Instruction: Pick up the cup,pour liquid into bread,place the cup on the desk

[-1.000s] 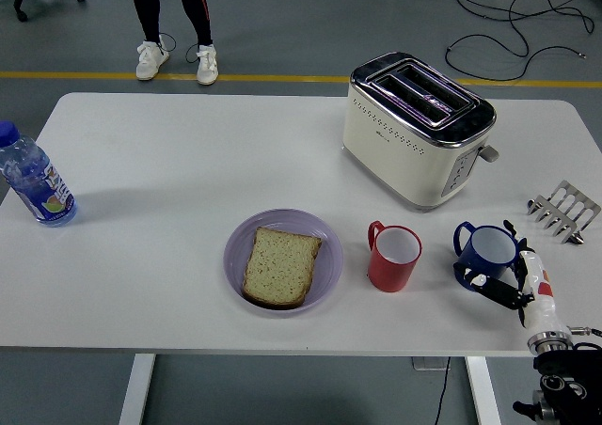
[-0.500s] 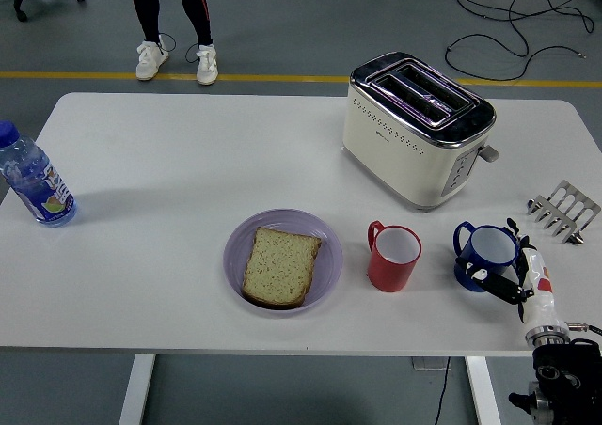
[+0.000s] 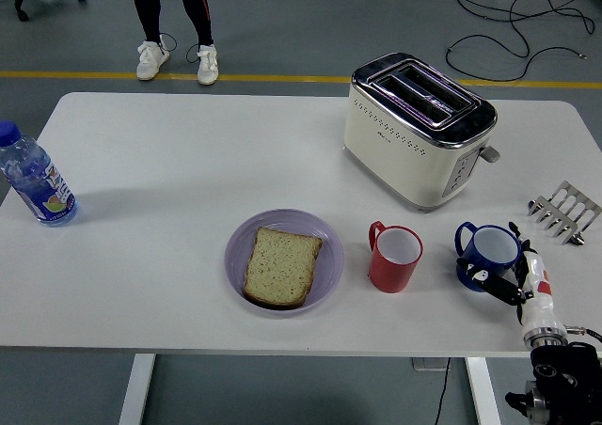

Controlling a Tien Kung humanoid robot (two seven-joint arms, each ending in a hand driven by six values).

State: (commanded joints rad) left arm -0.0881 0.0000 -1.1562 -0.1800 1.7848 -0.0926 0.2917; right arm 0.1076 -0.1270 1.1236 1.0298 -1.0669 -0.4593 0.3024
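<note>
the right hand (image 3: 513, 279) sits at the near right edge, fingers wrapped round the blue cup (image 3: 490, 255), which stands on the table (image 3: 169, 162) beside the red cup (image 3: 395, 257). it looks rigid, light and glossy, so probably slippery; gripping the body seems best. left of them, bread (image 3: 281, 266) lies on a purple plate (image 3: 241, 236). farther back, the toaster (image 3: 419, 129).

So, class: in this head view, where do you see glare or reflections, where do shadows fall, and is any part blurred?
Head view: pinkish glare runs along the toaster's chrome top; soft, faint shadows lie beside the water bottle and under the purple plate, so the light is diffuse; the red mug, blue mug and bread slice look sharp, with no obvious blur.
</note>
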